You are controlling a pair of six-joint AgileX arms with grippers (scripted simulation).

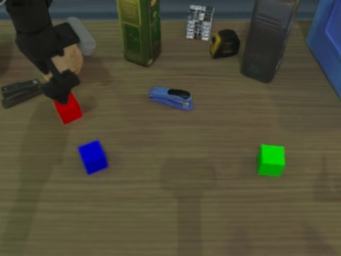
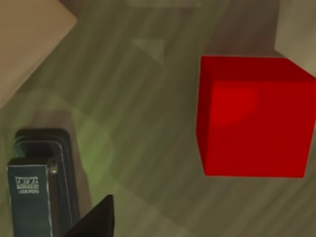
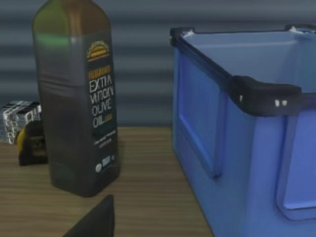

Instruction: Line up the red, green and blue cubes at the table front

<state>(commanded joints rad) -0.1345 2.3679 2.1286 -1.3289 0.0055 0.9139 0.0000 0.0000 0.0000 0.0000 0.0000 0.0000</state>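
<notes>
My left tool hovers over the red cube; the cube sits just below it, slightly toward the worktop front, not gripped. Can't tell how far its fingers are apart. Blue cube lies further frontward of the tool, green cube well off to the right. Right arm parked out of the top view. Left arm is nearest red, so red goes first.

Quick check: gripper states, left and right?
Left gripper: over the red cube, not holding it; fingers cannot be told.
Right gripper: out of the top view; state cannot be told.
</notes>
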